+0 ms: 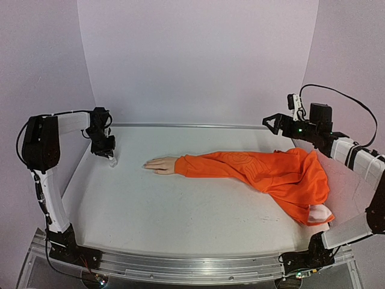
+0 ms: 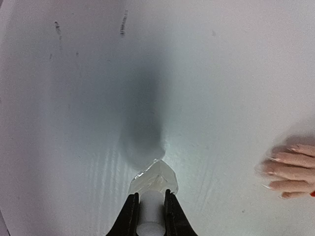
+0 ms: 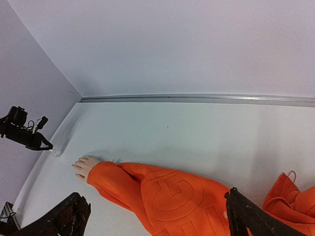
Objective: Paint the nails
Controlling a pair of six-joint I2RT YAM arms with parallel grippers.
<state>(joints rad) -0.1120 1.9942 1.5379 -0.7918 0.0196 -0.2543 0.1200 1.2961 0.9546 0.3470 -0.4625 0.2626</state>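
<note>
**Left gripper clamped on the bottle, right gripper wide open**

From above, the left gripper [image 1: 110,156] points down at the left of the surface [image 1: 180,211], closed on a small clear bottle [image 1: 113,162]. Just right of it the mannequin hand [image 1: 159,164] lies flat, sticking out of an orange sleeve [image 1: 240,165]. The right gripper [image 1: 272,123] hangs at upper right, spread wide and holding nothing.

The left wrist camera shows the bottle's white cap [image 2: 151,211] pinched at bottom centre. The nails [image 2: 273,159] sit at the right edge, apart from the bottle.

The right wrist camera looks down on the sleeve, with the hand at lower left.
</note>
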